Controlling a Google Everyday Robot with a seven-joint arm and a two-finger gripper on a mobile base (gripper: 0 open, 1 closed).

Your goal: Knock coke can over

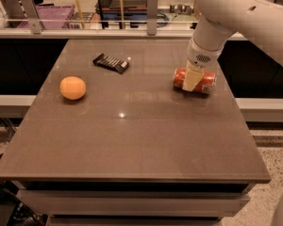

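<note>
Item 1: small red-orange cylindrical metal coke can (206,82), lying on its side, touching and just behind the one pale finger (192,77) we saw.
Item 2: white arm's two-finger gripper (190,83), lowered onto the can's middle; whether the fingers were apart or clamped we could not tell.
Item 3: round orange fruit (72,87), well apart from the fingers, leftward in view.
Item 4: flat black ribbed packet (111,63), left of the fingers and farther back.
Item 5: brown rectangular tabletop (132,145), bearing all of the above.
</note>
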